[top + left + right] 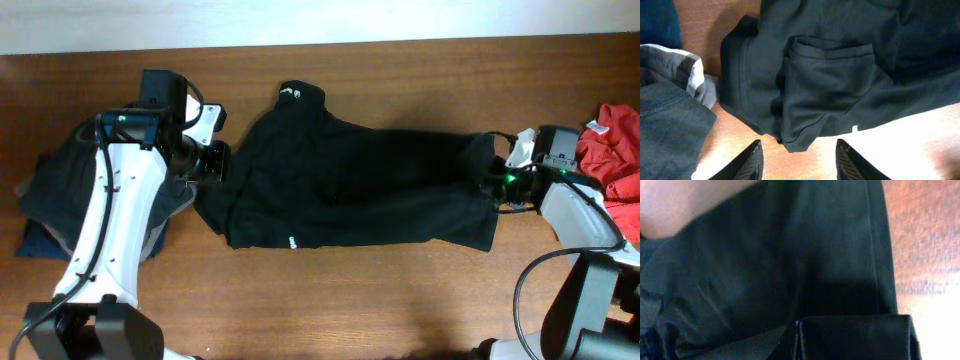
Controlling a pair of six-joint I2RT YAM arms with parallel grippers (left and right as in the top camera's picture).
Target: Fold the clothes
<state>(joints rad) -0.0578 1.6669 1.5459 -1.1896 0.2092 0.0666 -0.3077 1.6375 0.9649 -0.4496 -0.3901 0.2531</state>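
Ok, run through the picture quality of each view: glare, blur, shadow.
Overhead: sharp, evenly lit, but the black garment swallows its folds. Left wrist: table blown out white at lower right. Right wrist: blurred, garment close to lens, glare on table.

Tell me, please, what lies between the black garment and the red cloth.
In the overhead view, the right gripper and its wrist sit between the black garment and the red cloth, over wooden table.

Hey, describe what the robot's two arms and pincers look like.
The left arm and right arm have white shell links with black joints, black cables looping alongside, and a small green light near each wrist. The left pincer has two black tapered fingers; the right pincer looks black and blocky.
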